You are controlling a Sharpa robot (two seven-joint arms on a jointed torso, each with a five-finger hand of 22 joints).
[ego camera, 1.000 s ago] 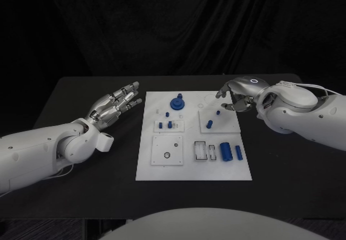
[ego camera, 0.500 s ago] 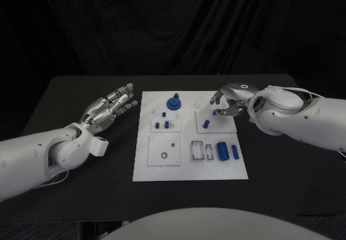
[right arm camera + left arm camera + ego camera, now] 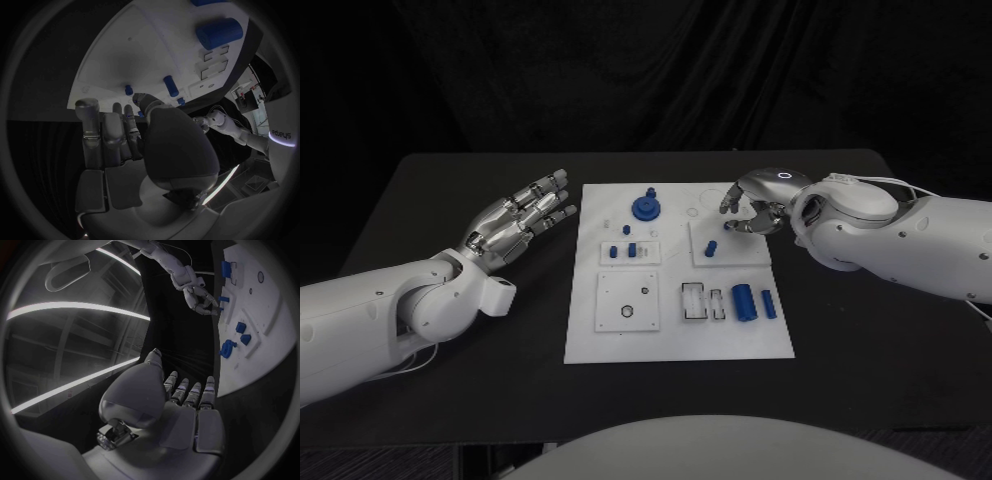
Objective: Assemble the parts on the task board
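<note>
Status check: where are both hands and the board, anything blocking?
Left hand open, fingers spread, beside the task board. Right hand curled over the board's far right corner by a small blue peg; grip unclear. Nothing in the way.

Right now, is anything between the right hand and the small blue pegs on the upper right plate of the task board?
Nothing visible. The right hand hovers at the far right corner of the task board, fingers curled, just beside the small blue pegs. No other part lies between them.
</note>
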